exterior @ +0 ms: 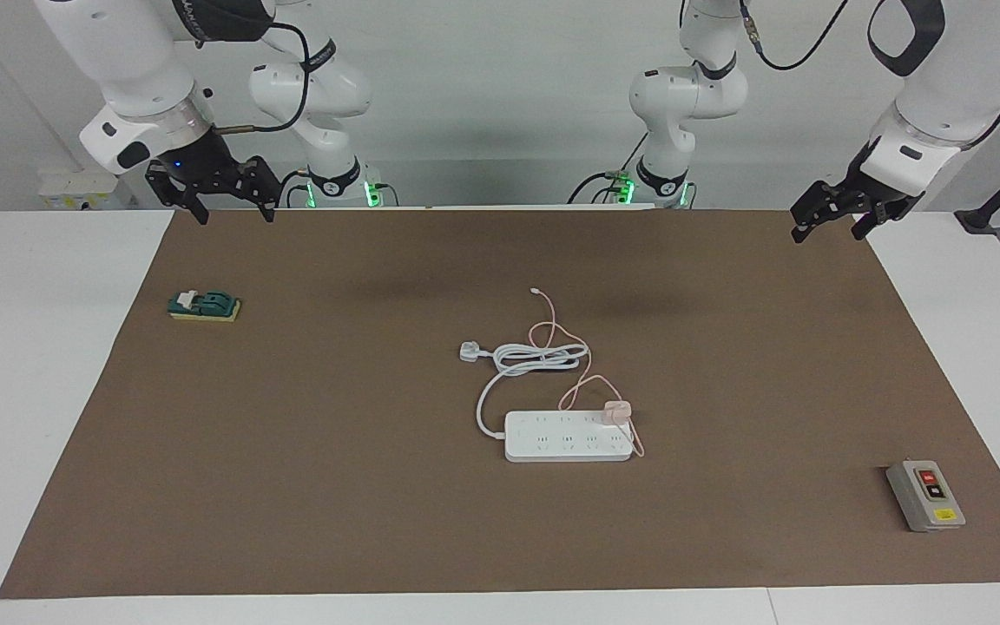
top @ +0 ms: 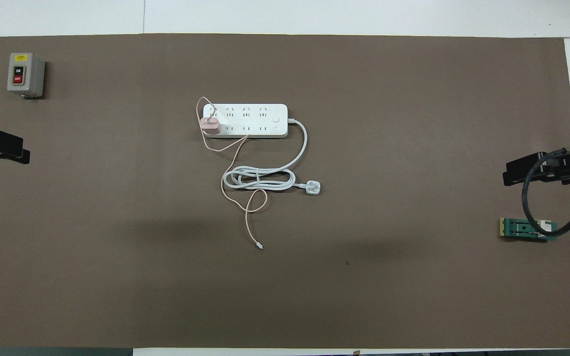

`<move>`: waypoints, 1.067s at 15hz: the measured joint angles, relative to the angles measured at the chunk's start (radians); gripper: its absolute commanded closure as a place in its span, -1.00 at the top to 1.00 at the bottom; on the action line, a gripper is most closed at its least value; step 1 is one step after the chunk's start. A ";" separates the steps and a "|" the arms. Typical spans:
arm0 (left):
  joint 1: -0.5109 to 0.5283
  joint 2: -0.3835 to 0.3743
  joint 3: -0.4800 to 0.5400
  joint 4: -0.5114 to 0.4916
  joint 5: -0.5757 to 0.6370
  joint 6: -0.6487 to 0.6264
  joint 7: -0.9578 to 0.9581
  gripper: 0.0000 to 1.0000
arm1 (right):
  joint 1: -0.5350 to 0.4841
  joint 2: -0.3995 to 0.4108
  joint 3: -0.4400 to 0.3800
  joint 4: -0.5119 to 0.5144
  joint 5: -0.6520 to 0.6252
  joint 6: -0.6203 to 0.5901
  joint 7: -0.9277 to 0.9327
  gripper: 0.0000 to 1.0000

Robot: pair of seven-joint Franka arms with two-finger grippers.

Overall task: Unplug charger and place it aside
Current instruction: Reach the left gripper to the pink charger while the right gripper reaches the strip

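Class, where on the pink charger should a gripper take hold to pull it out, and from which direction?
Probably grip the cube body of the charger, coming straight down from above. It stands up from the power strip, leaving its flat sides exposed, while the thin cable offers no firm hold.

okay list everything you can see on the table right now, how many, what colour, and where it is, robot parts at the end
charger: one, pale pink, plugged into the power strip at its end toward the left arm; its thin pink cable runs toward the robots across the coiled cord
power strip: one, white, mid-mat
plug: one, white, on a thick coiled white cord, nearer to the robots than the strip
switch box: one, grey with red and black buttons, toward the left arm's end, farther from the robots than the strip
green block: one, green on a yellow base, toward the right arm's end
mat: one, brown, covering the white table
left gripper: one, black, open, waiting above the mat's edge
right gripper: one, black, open, moving above the mat's edge
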 measured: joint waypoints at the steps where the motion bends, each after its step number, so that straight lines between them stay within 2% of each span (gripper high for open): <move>1: 0.000 0.000 -0.001 -0.004 0.000 0.000 -0.022 1.00 | 0.021 0.002 0.002 -0.016 0.006 0.019 0.059 1.00; 5: 0.000 0.009 -0.001 -0.016 0.000 0.009 -0.082 1.00 | 0.082 0.048 0.006 -0.053 0.110 0.111 0.320 1.00; 12: -0.026 0.159 -0.010 -0.014 0.009 0.188 -0.343 1.00 | 0.206 0.253 0.007 -0.062 0.260 0.375 0.731 1.00; 16: -0.051 0.201 -0.013 -0.015 0.007 0.268 -0.718 1.00 | 0.254 0.351 0.007 -0.045 0.372 0.466 0.904 1.00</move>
